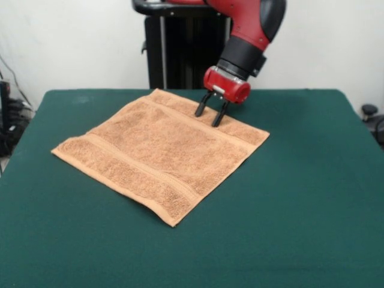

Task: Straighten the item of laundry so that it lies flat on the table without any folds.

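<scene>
An orange-tan terry towel [161, 155] lies spread out on the dark green desk [300, 198]. It sits turned like a diamond relative to the desk's edges, so that one corner points toward the near edge, one toward the left edge, one toward the far edge and one toward the right. The towel occupies the left-centre part of the desk and reaches closer to the far edge than to the near one; the right side of the desk is bare felt. Two woven bands run across the cloth, one close to the lower-left side of the towel and the other close to the upper-right side. The surface looks flat, with no folded-over corners visible; the edges lie against the felt except where the lower-left one lifts slightly near the near corner.

The red and black arm [252, 27] comes down from the top of the picture and tilts toward the towel's far-right side. Its gripper [210, 115] has two dark fingers [201, 106] held a little apart, with a gap between them and nothing pinched inside. The fingertips point down at the strip of towel between the upper-right band and the towel's upper-right edge, at or just above the cloth; whether they actually touch it cannot be told from this view.

Behind the desk stands the black pedestal [180, 51] against a white wall [78, 42].
</scene>
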